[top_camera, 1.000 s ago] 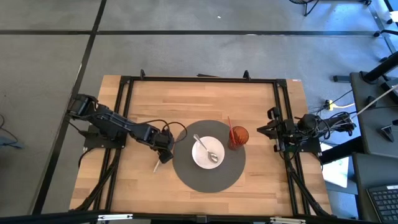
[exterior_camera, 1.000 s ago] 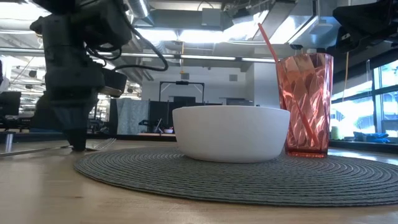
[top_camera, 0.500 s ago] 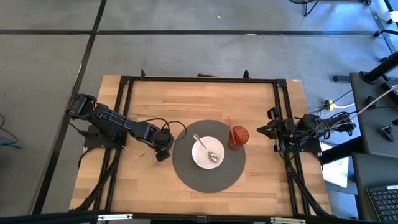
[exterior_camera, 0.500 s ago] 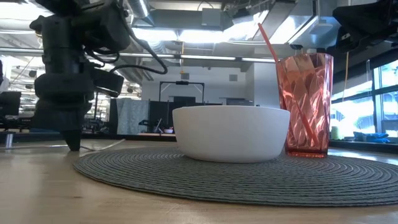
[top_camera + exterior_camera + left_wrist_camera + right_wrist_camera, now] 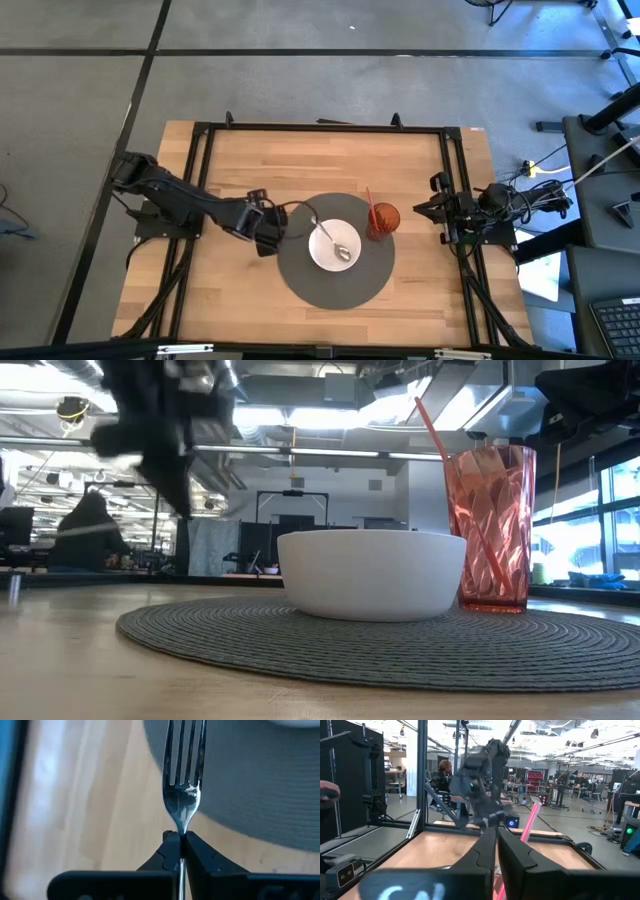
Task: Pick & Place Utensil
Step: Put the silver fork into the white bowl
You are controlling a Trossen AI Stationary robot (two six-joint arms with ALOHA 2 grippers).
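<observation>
A fork [image 5: 183,785] is held clamped in the left gripper [image 5: 179,840] above the mat's [image 5: 300,280] left edge, beside the bowl [image 5: 334,245]. The right gripper [image 5: 496,836], jaws together, is parked at the table's right edge.

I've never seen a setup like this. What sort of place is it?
Probably a robotics lab or workshop. Two arms are mounted at a framed wooden table, the floor is bare concrete, and exposed ceiling ducts run over an open hall of equipment behind.
</observation>
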